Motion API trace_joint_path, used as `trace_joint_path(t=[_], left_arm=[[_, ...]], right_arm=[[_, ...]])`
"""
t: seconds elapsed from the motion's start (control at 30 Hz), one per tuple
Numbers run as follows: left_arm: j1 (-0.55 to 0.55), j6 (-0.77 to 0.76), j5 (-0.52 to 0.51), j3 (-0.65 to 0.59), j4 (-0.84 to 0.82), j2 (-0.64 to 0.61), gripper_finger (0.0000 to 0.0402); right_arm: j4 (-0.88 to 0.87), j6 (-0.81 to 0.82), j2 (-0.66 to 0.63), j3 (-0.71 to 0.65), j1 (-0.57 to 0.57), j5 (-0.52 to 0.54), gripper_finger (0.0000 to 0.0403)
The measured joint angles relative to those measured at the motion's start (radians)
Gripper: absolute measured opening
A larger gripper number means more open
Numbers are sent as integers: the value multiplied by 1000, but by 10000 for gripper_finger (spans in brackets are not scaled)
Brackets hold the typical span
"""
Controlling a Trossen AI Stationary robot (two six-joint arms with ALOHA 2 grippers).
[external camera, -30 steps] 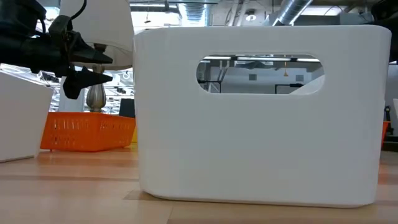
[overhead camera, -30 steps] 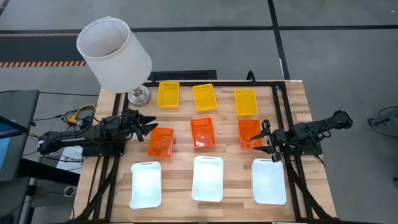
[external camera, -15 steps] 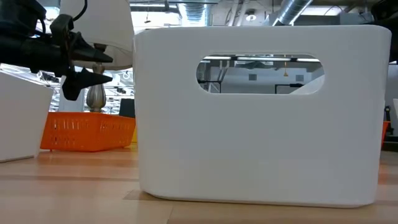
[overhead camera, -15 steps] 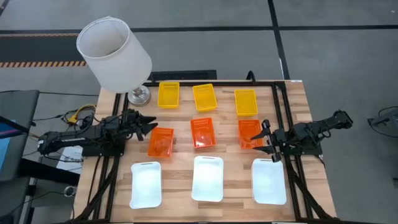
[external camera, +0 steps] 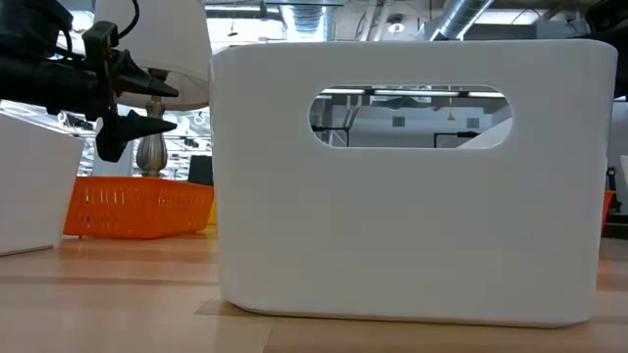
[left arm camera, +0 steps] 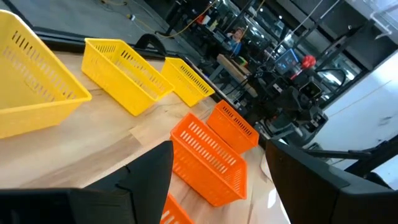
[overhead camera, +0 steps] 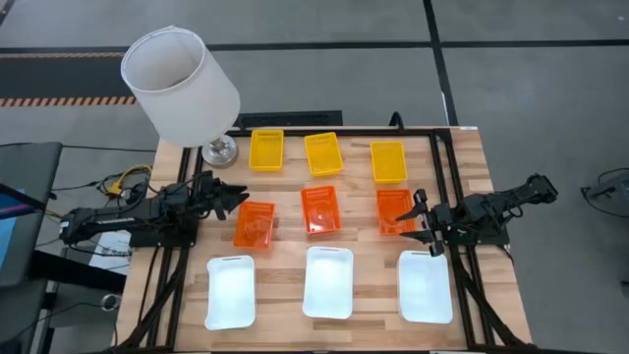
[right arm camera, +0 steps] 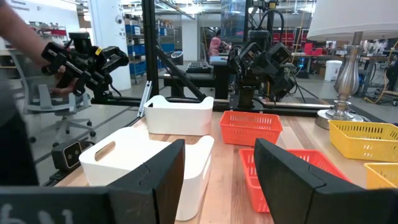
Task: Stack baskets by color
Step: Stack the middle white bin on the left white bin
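Note:
Nine baskets stand in three rows on the wooden table. Yellow ones [overhead camera: 266,149] [overhead camera: 323,154] [overhead camera: 388,161] form the far row. Orange ones [overhead camera: 255,224] [overhead camera: 319,209] [overhead camera: 395,211] form the middle row. White ones [overhead camera: 230,291] [overhead camera: 328,282] [overhead camera: 426,287] form the near row. Each rests on its own bottom, none stacked. My left gripper [overhead camera: 234,200] hangs open and level just left of the left orange basket, above the table. My right gripper [overhead camera: 421,218] hangs open and level at the right orange basket's right edge. Both hold nothing.
A lamp with a big white shade [overhead camera: 180,86] stands on its metal base [overhead camera: 220,150] at the far left corner, beside the left yellow basket. Black frame rails [overhead camera: 447,177] run along the table's sides. A person [right arm camera: 18,93] stands beyond the table in the right wrist view.
My left gripper has rolled a little about its own pointing line without shifting place, and its fingers stay open. Nothing else has moved.

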Motion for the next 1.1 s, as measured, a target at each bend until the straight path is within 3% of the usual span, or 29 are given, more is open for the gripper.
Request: trace_joint_path(t=[0.23,0.43,0.57,0.7,0.87,1.1], left_arm=[[0,-330,8,0,31,0,247],[0,-378,-1,0,21,0,247],[0,-442,-47,0,21,0,247],[0,-508,10,0,43,0,247],[-1,-522,81,2,223,0,247],[-1,-462,81,86,381,0,247]], right_arm=[[0,-93,0,0,0,0,216],[1,-155,0,0,0,8,216],[28,-151,0,0,0,71,216],[78,95,0,0,0,166,210],[100,462,0,0,0,298,192],[125,649,0,0,0,303,183]])
